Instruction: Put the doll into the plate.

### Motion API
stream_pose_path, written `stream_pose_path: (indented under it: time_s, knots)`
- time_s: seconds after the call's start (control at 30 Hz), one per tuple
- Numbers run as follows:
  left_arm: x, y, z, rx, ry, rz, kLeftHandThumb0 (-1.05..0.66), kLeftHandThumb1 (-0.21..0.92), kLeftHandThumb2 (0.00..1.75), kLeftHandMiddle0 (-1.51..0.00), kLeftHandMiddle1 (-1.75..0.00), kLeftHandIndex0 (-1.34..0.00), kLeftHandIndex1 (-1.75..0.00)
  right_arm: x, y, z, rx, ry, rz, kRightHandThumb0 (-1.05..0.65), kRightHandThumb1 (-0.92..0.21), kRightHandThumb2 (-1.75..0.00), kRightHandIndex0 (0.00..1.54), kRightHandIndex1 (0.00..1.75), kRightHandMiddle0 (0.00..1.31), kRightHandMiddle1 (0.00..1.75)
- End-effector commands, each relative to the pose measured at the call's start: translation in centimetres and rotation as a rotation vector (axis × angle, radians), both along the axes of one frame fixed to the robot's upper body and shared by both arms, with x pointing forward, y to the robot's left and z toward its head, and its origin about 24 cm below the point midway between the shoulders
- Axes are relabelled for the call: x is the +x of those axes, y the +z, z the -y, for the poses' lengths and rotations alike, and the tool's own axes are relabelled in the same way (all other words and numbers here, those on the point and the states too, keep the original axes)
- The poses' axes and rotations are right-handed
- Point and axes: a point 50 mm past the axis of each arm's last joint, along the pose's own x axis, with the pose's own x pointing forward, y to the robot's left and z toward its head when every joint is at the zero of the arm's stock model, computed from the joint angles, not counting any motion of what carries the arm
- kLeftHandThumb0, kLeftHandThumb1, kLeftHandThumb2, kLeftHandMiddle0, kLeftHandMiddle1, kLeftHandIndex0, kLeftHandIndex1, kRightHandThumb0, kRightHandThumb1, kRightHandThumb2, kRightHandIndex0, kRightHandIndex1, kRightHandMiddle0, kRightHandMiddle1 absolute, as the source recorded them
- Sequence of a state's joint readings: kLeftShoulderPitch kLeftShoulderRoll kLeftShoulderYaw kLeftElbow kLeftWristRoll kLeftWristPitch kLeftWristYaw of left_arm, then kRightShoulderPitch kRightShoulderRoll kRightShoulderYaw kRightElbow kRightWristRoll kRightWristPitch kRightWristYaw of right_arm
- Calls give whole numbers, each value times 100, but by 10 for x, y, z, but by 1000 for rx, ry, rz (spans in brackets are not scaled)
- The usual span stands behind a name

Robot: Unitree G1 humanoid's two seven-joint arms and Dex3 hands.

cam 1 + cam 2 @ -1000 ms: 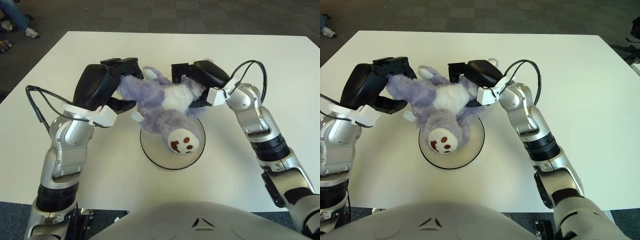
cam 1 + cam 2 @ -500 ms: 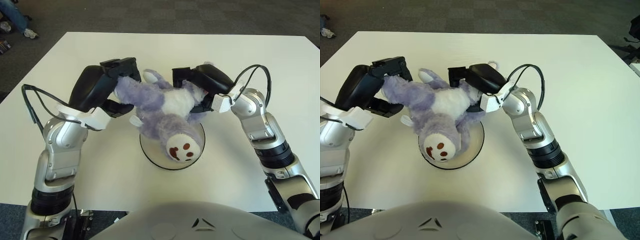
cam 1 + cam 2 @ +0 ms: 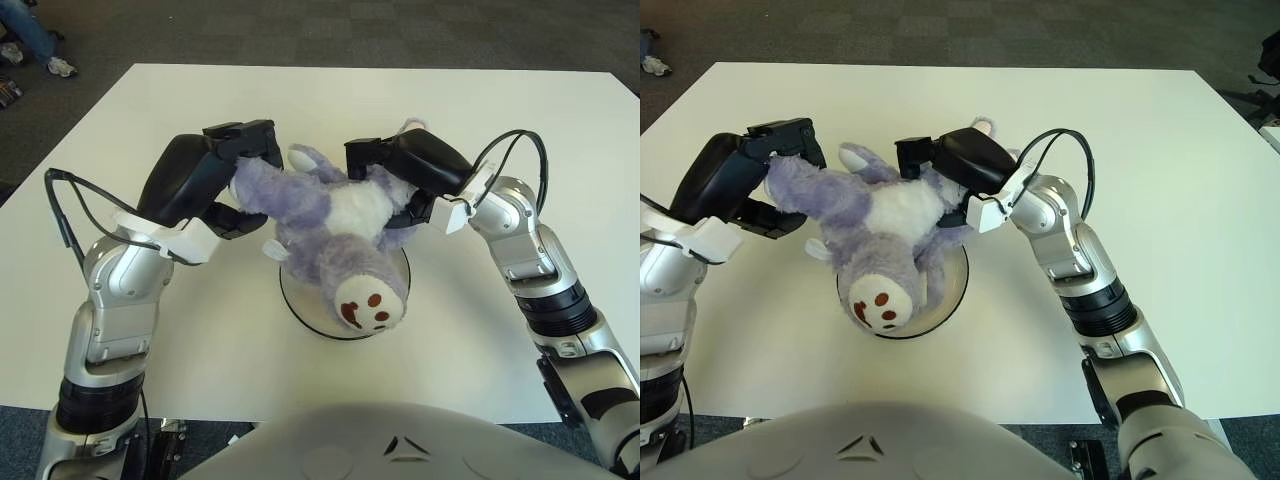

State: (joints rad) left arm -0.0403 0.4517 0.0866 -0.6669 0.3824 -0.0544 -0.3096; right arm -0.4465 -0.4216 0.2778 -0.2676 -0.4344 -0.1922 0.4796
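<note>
Both hands grip doll (head over plate)

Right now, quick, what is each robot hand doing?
Left hand: shut on the doll, gripping its purple limb above the plate.
Right hand: shut on the doll, gripping its other side.

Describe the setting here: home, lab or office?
Probably an office or lab: a plain white table on dark carpet, and a person's jeans and shoes at the far left corner.
</note>
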Motion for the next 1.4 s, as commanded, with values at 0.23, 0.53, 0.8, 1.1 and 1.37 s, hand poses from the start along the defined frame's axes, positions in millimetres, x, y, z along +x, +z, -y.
stream_pose_path:
  time_s: [0.23, 0.53, 0.8, 1.1, 1.37]
  knots:
    - [0, 0, -2, 25, -15, -15, -1, 10, 156, -65, -175, -64, -175, -1, 5, 7, -16, 15, 18, 0, 5, -157, 102, 125, 75, 175]
    - [-1, 0, -1, 37, -27, 9, -1, 11, 155, -64, -175, -64, -174, -1, 5, 10, -56, 30, 41, 0, 6, -158, 104, 125, 74, 175]
    - [-2, 0, -1, 32, -39, 38, -1, 13, 153, -63, -175, -62, -174, -2, 5, 11, -51, 33, 33, 0, 0, -152, 99, 128, 69, 175]
    - [-1, 3, -1, 57, -63, 37, -1, 15, 151, -62, -175, -61, -174, -2, 6, 12, -49, -8, 23, -1, -21, -137, 66, 155, 59, 175]
    - [0, 3, -1, 61, -63, 13, -1, 17, 149, -61, -175, -60, -174, -2, 6, 12, -73, -12, 23, -1, -34, -125, 46, 173, 54, 165]
